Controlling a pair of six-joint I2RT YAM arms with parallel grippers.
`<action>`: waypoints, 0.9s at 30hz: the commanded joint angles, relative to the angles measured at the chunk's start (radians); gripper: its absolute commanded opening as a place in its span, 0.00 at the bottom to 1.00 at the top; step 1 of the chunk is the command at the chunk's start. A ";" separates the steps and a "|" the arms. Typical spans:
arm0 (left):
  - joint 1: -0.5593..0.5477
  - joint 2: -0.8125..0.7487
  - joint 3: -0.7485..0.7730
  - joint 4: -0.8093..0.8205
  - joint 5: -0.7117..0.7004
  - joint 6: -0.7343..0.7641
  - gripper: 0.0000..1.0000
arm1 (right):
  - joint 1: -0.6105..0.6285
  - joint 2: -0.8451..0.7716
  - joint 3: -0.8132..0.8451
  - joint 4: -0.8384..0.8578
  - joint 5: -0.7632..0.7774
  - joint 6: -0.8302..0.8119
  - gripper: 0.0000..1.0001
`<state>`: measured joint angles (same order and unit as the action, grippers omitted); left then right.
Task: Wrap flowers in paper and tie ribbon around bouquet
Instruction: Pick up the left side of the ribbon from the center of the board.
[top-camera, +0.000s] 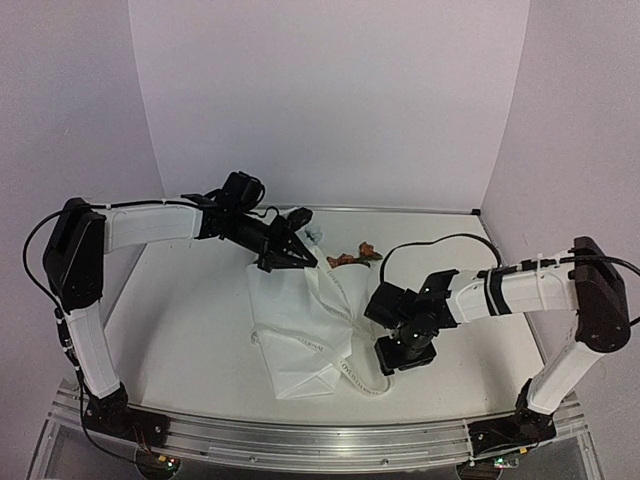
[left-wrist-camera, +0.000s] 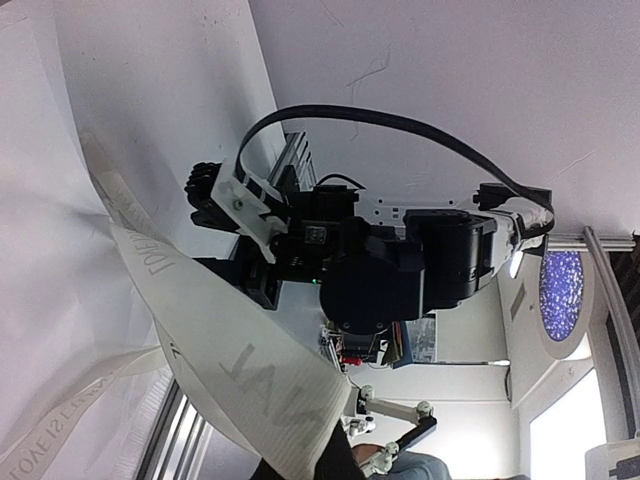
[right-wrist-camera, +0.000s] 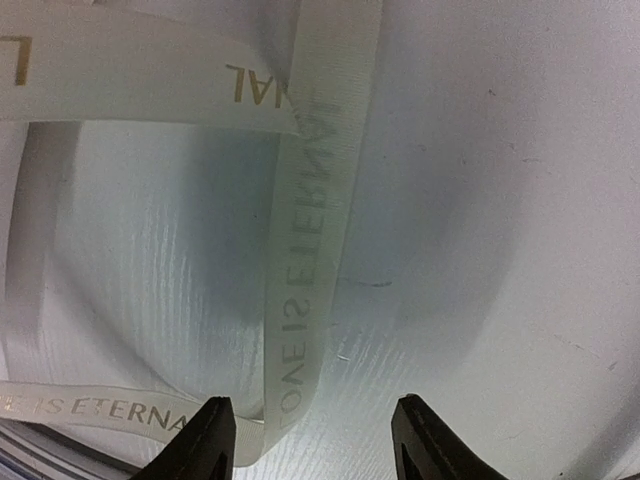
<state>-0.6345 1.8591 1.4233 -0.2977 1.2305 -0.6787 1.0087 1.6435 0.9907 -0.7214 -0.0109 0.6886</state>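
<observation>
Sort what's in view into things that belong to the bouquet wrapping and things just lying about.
Belongs to the job:
- flowers, blooms showing at the paper's far edge
- paper, crumpled into a bundle
- ribbon, trailing beside the paper

Not part of it:
- black cable, looping at the far right
- metal rail along the near edge
Both are rig fittings; no stray objects show.

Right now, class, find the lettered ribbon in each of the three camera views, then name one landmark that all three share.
Top external: the ribbon trails along the near-right edge of the paper.
Left wrist: a wide band running diagonally from the left to bottom centre.
Right wrist: a lettered strip running top to bottom, left of centre.
Shared landmark: the white table.
</observation>
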 joint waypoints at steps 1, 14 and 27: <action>0.008 -0.015 0.069 -0.051 0.058 0.025 0.00 | 0.005 0.045 0.024 0.042 0.044 0.048 0.49; 0.027 0.023 0.078 -0.026 0.064 0.005 0.00 | 0.031 0.026 0.011 0.082 0.010 0.103 0.53; 0.032 0.035 0.071 -0.023 0.063 0.007 0.00 | 0.061 0.056 -0.058 0.107 0.090 0.198 0.30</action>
<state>-0.6113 1.8925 1.4528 -0.3332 1.2659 -0.6807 1.0678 1.7027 0.9448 -0.6277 0.0304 0.8448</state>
